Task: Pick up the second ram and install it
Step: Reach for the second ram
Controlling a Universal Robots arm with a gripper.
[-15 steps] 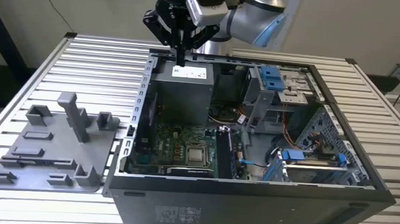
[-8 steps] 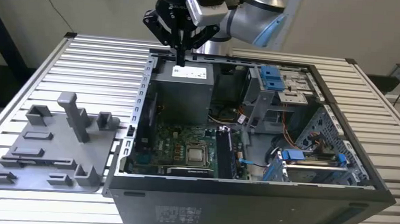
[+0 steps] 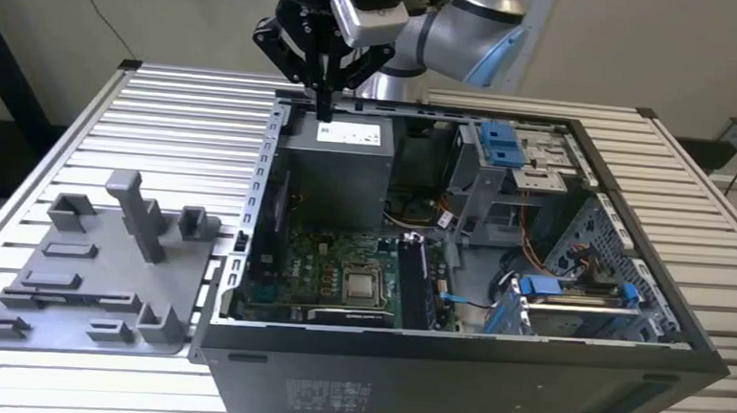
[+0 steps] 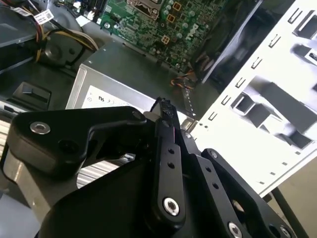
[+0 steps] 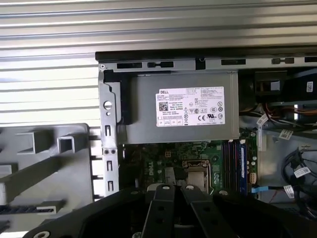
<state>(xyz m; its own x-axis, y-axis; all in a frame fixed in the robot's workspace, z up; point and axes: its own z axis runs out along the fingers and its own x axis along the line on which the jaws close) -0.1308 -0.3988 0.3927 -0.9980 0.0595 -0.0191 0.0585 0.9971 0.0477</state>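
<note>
As it hangs over the power supply (image 3: 339,171), gripper (image 3: 323,81): jaws clenched on a thin dark strip (second ram (image 3: 325,108), I judge), upright for slotting.

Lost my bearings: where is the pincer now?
In the exterior view, the pincer hangs over the far edge of the computer case, above the grey power supply, toward that view's left.

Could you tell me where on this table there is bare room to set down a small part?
Bare slats lie behind the grey holder, at the exterior view's left of the computer case; more slats run along the case's other side. The holder and the case's inside are crowded.
</note>
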